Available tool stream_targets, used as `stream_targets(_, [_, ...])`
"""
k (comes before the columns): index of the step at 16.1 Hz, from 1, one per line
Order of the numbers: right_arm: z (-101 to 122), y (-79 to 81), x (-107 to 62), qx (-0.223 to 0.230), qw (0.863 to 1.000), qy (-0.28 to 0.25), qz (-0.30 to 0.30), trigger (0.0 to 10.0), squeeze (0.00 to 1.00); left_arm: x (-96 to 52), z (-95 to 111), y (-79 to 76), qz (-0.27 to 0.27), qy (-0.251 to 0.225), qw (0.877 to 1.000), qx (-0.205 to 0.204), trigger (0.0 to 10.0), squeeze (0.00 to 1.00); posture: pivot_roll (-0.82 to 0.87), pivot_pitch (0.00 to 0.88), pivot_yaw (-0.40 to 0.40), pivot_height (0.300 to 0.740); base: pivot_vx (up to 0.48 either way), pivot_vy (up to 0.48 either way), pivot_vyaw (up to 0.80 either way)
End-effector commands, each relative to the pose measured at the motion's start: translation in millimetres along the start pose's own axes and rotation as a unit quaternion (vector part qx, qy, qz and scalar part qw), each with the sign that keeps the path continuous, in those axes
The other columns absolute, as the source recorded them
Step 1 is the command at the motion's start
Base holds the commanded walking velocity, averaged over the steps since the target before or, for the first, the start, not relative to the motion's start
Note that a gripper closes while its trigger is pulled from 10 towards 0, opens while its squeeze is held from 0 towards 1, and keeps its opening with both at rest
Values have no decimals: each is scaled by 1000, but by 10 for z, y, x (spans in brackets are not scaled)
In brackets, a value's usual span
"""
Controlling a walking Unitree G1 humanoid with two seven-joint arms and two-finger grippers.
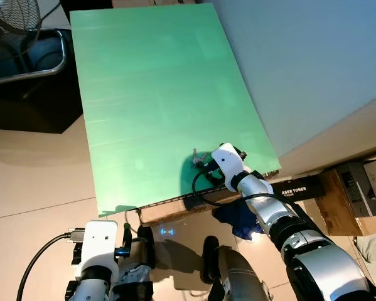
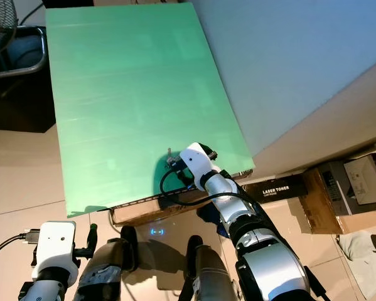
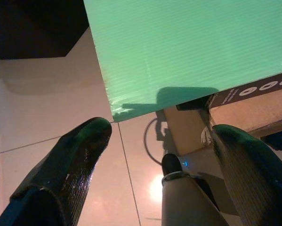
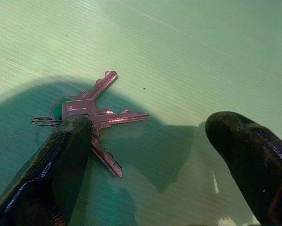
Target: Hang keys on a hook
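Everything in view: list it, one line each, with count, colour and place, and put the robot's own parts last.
Keys: one bunch of about three on a ring, silvery, flat on the green board near its front right corner.
Green board: one, light green, lying over a brown box.
Brown box: one, under the board's front edge.
Toner box: one, black with white lettering, on the floor at right.
Fan: one, dark, top left.
Blue cloth: one, on the floor below the board's front right corner.
Floor: beige tiles.
Right gripper: fingers open, straddling the keys, one finger over the bunch.
Left gripper: open, a little higher than the board's top, off its front left corner.
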State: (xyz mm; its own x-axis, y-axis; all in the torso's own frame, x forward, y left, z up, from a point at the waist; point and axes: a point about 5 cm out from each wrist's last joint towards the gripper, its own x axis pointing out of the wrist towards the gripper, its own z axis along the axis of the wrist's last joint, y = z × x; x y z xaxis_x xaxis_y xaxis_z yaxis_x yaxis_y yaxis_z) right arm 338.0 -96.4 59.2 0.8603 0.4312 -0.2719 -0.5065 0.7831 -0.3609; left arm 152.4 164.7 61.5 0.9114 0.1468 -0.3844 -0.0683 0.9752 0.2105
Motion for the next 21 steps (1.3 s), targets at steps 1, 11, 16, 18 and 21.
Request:
stream_targets(1, [-469,71,-200,6,995,97,7,10000,1000,-35,-74,-3,5,20,1000,4,10000,0,-1,451,-92,740,0,0,0])
stream_targets(11, [-599,197,-313,-29,996,86,-6,10000,1000,174,-35,20,-7,5,1000,17,10000,0,-25,357,-25,740,0,0,0])
stream_targets(16, [-577,188,-306,-65,995,78,-18,0,0,252,-15,-7,-18,-1,1000,20,10000,0,-39,341,-11,740,0,0,0])
stream_targets(18, [-599,202,-322,-65,995,79,-15,0,0,249,-20,-4,-19,-2,1000,21,10000,0,-39,344,-12,740,0,0,0])
stream_targets(21, [-632,235,-349,-66,995,79,-12,0,0,250,-36,9,-18,-1,1000,21,10000,0,-40,344,-16,740,0,0,0])
